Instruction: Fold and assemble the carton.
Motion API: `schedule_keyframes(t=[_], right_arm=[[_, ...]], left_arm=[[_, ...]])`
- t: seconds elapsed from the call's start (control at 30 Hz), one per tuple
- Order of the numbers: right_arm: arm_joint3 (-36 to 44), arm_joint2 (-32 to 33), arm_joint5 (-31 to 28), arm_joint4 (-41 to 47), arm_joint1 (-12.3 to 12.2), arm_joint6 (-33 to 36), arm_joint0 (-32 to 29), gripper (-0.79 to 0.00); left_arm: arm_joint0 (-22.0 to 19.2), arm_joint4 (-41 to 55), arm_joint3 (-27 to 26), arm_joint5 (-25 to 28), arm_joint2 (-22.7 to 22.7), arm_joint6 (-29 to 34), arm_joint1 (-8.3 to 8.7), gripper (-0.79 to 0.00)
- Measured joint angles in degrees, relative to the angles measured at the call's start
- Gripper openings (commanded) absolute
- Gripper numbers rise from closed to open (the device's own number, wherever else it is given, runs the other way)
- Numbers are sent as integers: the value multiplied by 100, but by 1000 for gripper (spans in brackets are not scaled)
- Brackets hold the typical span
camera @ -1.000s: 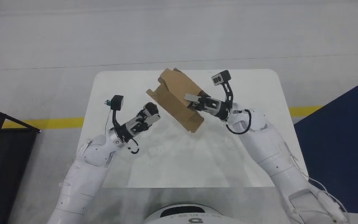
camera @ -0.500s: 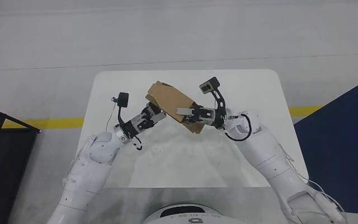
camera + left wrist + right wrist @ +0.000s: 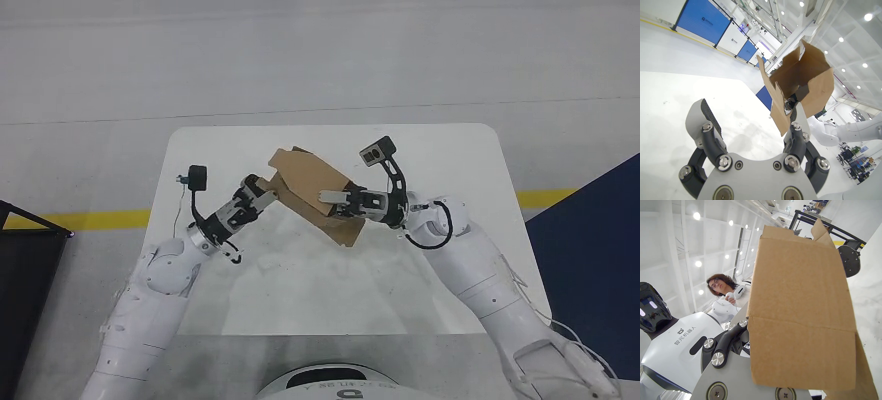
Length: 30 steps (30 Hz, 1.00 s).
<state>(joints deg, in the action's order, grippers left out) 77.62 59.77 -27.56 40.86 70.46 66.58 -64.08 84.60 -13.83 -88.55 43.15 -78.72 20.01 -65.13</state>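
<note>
Left gripper, spread apart, moved to the carton's flap edge; right gripper clamps its wall.

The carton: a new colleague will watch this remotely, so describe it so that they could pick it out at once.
Over the white table, between the two arms, the carton is gripped by the right tool, with the left tool open beside it. It is the only brown cardboard thing there: a half-opened box with loose flaps.
</note>
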Motion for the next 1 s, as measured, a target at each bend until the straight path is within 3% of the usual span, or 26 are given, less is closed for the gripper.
schedule_keyframes(t=[0.1,0.2,0.4,0.47,0.6,1.0], right_arm=[[43,15,91,216,15,-104,-86,-785],[-52,65,101,1058,54,133,-167,-785],[-418,86,460,3298,210,1345,-153,-785],[-566,60,629,3654,253,1632,-88,-785],[-752,-70,936,3714,343,1952,36,-785],[-1242,-237,1006,3550,613,2021,190,-785]], left_arm=[[153,20,-25,7,-287,-34,48,0],[279,114,-18,-16,-531,-73,85,0],[401,308,-113,-84,-852,-81,134,0],[424,347,-195,-106,-890,-71,142,0],[461,346,-465,-159,-877,-53,145,0],[245,-54,-1321,-449,-716,-99,132,0]])
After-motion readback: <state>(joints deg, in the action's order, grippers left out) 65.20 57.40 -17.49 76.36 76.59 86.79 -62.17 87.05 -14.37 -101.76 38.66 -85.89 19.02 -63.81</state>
